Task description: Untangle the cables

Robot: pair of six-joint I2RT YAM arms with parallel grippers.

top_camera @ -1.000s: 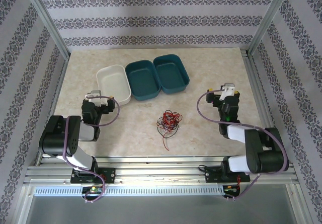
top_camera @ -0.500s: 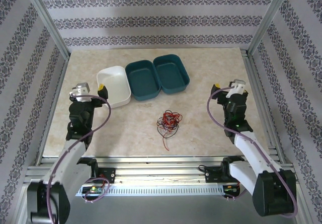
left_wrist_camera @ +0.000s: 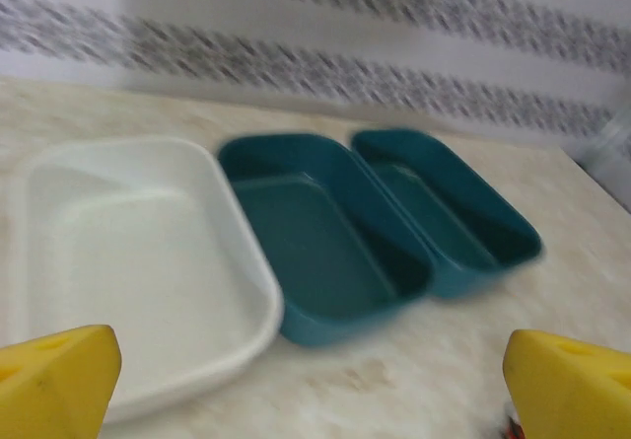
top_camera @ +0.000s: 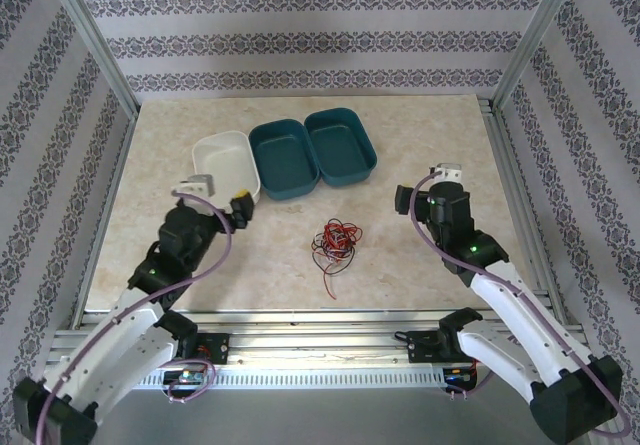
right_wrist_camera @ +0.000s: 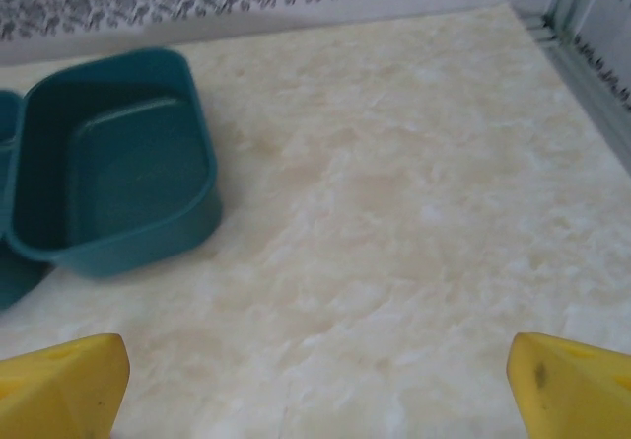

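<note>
While the left pincer (left_wrist_camera: pixel 314 388) and the right pincer (right_wrist_camera: pixel 315 385) both hang spread wide and empty, the cables (top_camera: pixel 335 239) lie untouched on the bench (top_camera: pixel 430 135) between the arms.
A loose knot of red, black and white strands, they rest near the bench's middle, on the near side of the middle teal tray (top_camera: pixel 285 160) and apart from it, one red strand trailing toward the near edge. A white tray (top_camera: pixel 225 165) sits left of that tray and the right-hand teal tray (top_camera: pixel 340 145) right of it, side by side in a row.
</note>
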